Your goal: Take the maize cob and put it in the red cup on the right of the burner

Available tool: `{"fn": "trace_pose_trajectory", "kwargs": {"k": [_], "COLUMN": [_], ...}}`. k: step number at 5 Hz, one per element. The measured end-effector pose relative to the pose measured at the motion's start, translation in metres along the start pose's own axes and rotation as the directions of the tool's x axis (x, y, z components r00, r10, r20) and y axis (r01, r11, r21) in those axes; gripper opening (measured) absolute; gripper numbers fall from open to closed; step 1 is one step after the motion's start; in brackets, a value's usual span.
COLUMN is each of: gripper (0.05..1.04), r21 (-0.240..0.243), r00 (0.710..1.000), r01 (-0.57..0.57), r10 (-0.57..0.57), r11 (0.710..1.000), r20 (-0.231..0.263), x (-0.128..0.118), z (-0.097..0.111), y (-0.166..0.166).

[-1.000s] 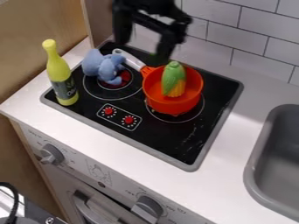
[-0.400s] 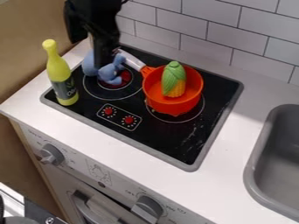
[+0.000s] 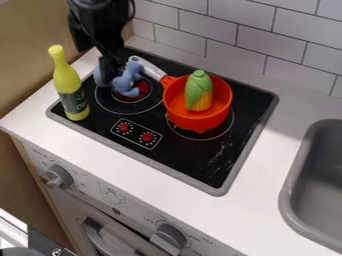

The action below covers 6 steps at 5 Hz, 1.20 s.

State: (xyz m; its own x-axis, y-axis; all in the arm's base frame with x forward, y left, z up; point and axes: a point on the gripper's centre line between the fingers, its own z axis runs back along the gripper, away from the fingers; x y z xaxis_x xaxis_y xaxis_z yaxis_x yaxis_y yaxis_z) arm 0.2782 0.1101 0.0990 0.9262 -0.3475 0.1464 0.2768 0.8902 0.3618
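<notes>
Maize cob (image 3: 198, 91) inside the red pot (image 3: 182, 116), long axis near upright, green end uppermost, yellow end down. Gripper (image 3: 110, 71) at the blue toy (image 3: 125, 83); whether apart or closed cannot be told. Yellow bottle (image 3: 66, 77) bears a dark, lettered label.

A brown wood panel (image 3: 30, 30) stands at the left; light grey subway tile (image 3: 287, 45) with dark grout lines covers the wall behind the white surface (image 3: 267, 150). A grey sink (image 3: 300, 185) is set into its right side, softly shadowed inside.
</notes>
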Motion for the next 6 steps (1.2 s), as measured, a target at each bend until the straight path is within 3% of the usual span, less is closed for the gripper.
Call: {"fn": "trace_pose_trajectory", "kwargs": {"k": [1, 2, 3, 6], "gripper": [1.000, 1.000, 1.000, 1.000], "r21": [0.017, 0.007, -0.073, -0.076], "r00": [0.999, 1.000, 0.999, 0.999], "r01": [-0.013, -0.030, -0.042, -0.038], "r10": [0.012, 0.030, 0.039, 0.036], "r11": [1.000, 1.000, 0.996, 0.996], "r20": [0.030, 0.005, -0.032, -0.033], "x": [0.009, 0.010, 0.013, 0.013], "z": [-0.010, -0.008, 0.004, 0.004], "y": [-0.004, -0.008, -0.009, -0.009]}}
